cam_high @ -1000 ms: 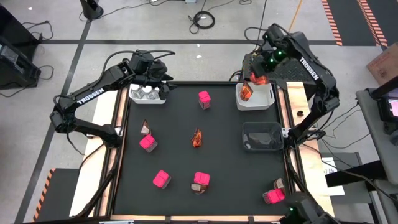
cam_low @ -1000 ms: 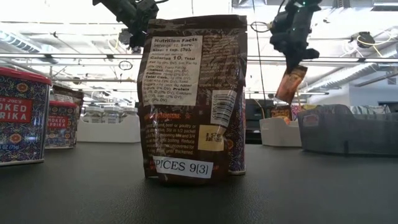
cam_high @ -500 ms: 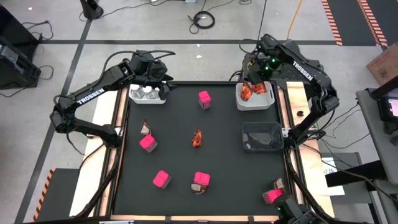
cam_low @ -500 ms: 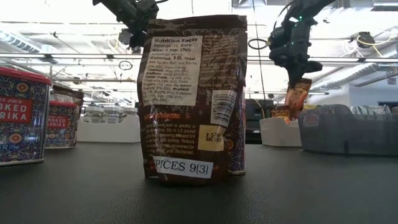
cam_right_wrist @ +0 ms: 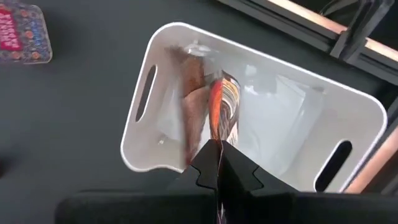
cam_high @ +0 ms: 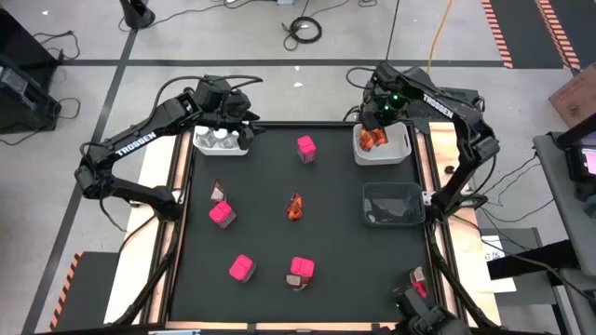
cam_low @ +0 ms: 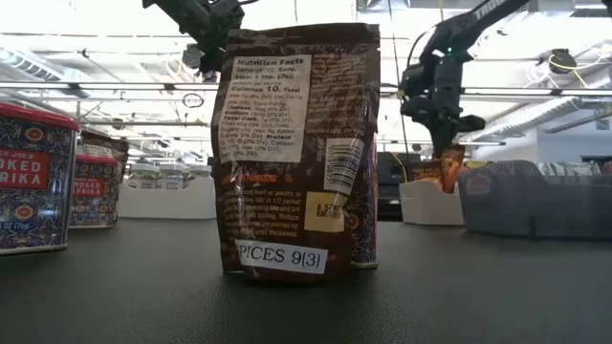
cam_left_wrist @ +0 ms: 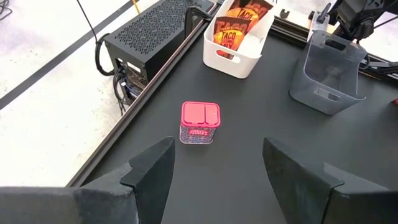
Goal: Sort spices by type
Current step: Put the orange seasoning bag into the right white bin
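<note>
My right jaws (cam_right_wrist: pixel 219 163) pinch an orange sachet (cam_right_wrist: pixel 222 106) low inside the white bin (cam_right_wrist: pixel 149 56), so like lands with like. My left jaws (cam_left_wrist: pixel 214 163) hover spread over the mat beside the jar bin (cam_high: pixel 222 148).

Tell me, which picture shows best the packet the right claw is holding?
The right wrist view: the right gripper pinches the sachet above the white bin. The high view shows it small, the low view far off, the left wrist view not clearly.
</note>
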`<action>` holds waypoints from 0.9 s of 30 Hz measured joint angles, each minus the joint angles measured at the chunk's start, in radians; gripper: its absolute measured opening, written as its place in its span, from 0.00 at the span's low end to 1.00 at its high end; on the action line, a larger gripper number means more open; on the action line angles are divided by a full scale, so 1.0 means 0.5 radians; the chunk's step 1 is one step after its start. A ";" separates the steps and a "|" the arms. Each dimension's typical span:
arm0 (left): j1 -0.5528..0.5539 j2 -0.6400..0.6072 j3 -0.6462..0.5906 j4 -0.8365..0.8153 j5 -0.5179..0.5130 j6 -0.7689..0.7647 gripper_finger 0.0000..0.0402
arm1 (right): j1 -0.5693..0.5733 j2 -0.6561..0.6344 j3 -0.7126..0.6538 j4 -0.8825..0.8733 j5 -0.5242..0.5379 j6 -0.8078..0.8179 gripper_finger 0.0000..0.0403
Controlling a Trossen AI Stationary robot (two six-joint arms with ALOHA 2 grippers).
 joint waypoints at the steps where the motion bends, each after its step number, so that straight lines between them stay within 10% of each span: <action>1: -0.002 0.000 0.000 -0.001 0.001 0.000 0.61 | -0.001 0.020 0.000 0.000 0.001 -0.001 0.00; 27: -0.011 0.000 0.000 -0.008 0.008 -0.005 0.61 | 0.008 0.245 0.002 0.132 -0.064 0.005 0.02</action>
